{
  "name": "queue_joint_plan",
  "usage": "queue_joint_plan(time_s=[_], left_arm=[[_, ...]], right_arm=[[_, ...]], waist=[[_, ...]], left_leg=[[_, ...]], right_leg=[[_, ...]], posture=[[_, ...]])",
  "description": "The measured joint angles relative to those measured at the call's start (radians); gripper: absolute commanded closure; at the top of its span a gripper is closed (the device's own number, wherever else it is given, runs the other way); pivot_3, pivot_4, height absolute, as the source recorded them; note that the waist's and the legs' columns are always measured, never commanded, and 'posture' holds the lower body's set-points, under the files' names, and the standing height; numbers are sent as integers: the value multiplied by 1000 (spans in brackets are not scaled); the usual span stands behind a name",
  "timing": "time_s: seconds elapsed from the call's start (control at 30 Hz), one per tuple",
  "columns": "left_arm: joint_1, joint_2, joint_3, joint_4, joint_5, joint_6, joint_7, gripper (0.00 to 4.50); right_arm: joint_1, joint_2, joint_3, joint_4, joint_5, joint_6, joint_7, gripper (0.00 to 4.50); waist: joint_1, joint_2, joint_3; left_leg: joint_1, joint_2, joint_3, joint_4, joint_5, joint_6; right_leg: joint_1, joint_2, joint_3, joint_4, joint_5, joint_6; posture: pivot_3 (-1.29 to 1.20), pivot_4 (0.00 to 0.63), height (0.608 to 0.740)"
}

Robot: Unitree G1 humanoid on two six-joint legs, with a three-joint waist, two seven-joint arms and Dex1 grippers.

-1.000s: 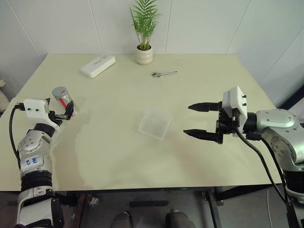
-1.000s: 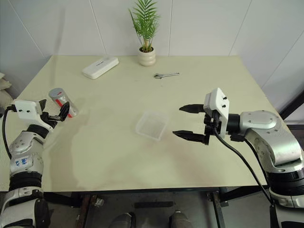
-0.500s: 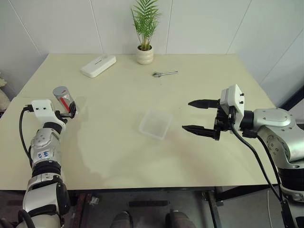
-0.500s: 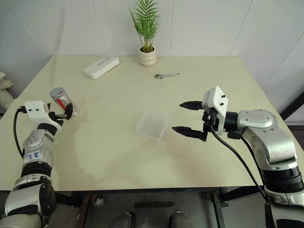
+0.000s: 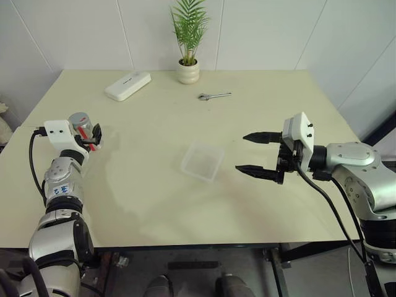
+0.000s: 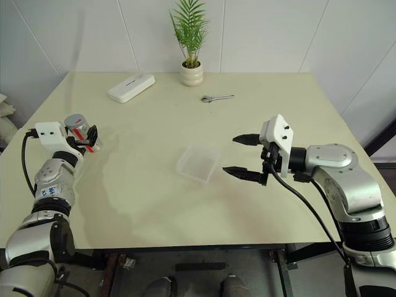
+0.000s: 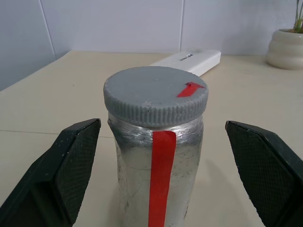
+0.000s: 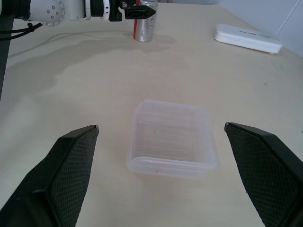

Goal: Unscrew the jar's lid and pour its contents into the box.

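the left gripper (image 5: 94,137) is at the jar (image 7: 154,163), fingers spread wide on either side of it without touching (gaps show on both sides in the wrist view). its forearm runs back toward the near table edge. the right gripper (image 5: 257,153) hangs well right of the jar, level, fingers wide apart, pointing toward it.

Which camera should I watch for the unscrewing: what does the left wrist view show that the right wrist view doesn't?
Left wrist view, not the right: the lid close up, ribbed, with its red arrow, and the pot. Right wrist view, not the left: the box. Both: the jar with its red stripe, the white case and the table.
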Motion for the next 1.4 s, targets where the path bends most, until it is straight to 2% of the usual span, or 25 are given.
queue_joint_plan(time_s=[0.13, 0.27, 0.43, 0.47, 0.77, 0.9, 1.0, 1.17, 1.4], left_arm=[[-4, 4, -3, 30, 3, -3, 2, 0], [-6, 12, -4, 41, 5, -6, -3, 865], [-11, 13, -10, 45, 8, -20, -22, 2410], [-11, 13, -10, 47, 8, -24, -26, 2504], [-10, 12, -11, 48, 7, -43, -73, 2504], [26, 0, -15, -30, -15, -45, -206, 2504], [97, -17, -43, -180, -48, -17, -355, 2504], [250, -20, -92, -520, -160, 142, -607, 2504], [342, 57, -139, -835, -308, 405, -861, 2504]], right_arm=[[0, 0, 0, -1, 0, 14, -8, 7], [0, 0, 0, -5, 0, 19, -10, 0], [0, -1, 0, -6, 0, 24, -10, 0], [0, -1, 0, -6, 0, 25, -10, 0], [0, -1, 0, -30, 1, 38, -18, 0], [5, -9, -2, -48, 4, 44, -24, 0], [6, -14, -13, -56, 8, 61, -33, 0], [1, 8, -27, -113, 16, 98, -112, 0], [-31, 184, 21, -271, 38, 238, -343, 0]], waist=[[-1, 0, 0], [0, 0, 0], [0, 0, 0], [0, 0, 0], [0, 0, 0], [0, 0, 0], [0, 0, 0], [-4, 0, 0], [-6, 0, 0]], left_leg=[[0, 0, 0, 0, 0, 0], [0, 1, 0, 0, 0, 0], [0, 1, 0, 0, 0, 0], [0, 1, 0, 0, 0, 0], [0, 1, 0, 0, 0, -1], [0, 1, 0, 0, 0, -1], [0, 2, 0, 0, 1, -2], [0, 4, 0, -1, 1, -3], [1, 5, -1, -1, 1, -4]], right_leg=[[0, 0, 0, 0, 0, 0], [0, 1, 0, 0, 0, 0], [0, 1, 0, 0, 0, 0], [0, 1, 0, 0, 0, 0], [0, 2, 0, 0, 0, 0], [0, 2, 1, 0, 0, 0], [0, 2, 1, 0, 0, 0], [0, 5, 3, 1, 0, -1], [0, 7, 3, 3, 0, -4]], posture=[[0, 150, 740], [0, 150, 740], [0, 150, 740], [0, 150, 740], [0, 150, 740], [0, 150, 740], [0, 150, 740], [0, 150, 740], [0, 150, 740]])
